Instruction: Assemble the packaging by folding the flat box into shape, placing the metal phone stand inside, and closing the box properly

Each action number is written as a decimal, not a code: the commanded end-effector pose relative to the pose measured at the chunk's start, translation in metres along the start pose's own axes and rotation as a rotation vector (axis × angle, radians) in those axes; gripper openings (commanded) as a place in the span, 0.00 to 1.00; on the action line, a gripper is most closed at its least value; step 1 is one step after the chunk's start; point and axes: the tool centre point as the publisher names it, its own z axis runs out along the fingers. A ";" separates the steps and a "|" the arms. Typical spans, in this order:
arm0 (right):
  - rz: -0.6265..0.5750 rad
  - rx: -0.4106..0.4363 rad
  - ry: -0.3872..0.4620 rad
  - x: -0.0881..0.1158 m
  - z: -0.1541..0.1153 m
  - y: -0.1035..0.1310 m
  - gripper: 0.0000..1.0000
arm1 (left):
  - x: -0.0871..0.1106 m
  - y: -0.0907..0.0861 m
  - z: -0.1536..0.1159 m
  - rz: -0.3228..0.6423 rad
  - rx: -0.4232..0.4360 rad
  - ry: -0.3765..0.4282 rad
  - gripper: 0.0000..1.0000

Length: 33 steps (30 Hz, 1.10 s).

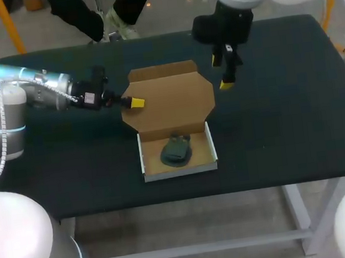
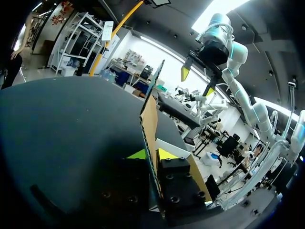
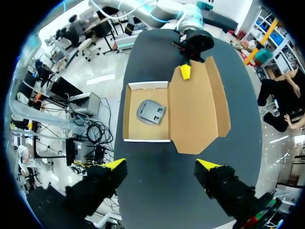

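Cardboard lid (image 1: pixel 172 100) — light, floppy — wants an edge grip: left pincer (image 1: pixel 135 102) clamps its nine-o'clock edge, right pincer (image 1: pixel 222 72) gapes apart.

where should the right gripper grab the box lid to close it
Probably pinch the lid by its right edge, coming in from the right. It stands open and tilted up behind the tray, so only its thin edges offer a grip; the left gripper holds the left edge, and the open right gripper hangs near the right one.
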 end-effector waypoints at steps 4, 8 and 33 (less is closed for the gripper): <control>0.001 0.006 0.007 -0.001 -0.002 0.001 1.00 | -0.001 0.001 0.000 0.015 -0.002 0.007 0.00; 0.001 0.006 0.007 -0.001 -0.002 0.001 1.00 | 0.001 0.001 0.000 0.037 0.003 0.010 0.00; -0.003 0.034 -0.048 -0.008 0.000 0.006 1.00 | 0.005 0.002 -0.001 0.057 -0.010 0.011 0.00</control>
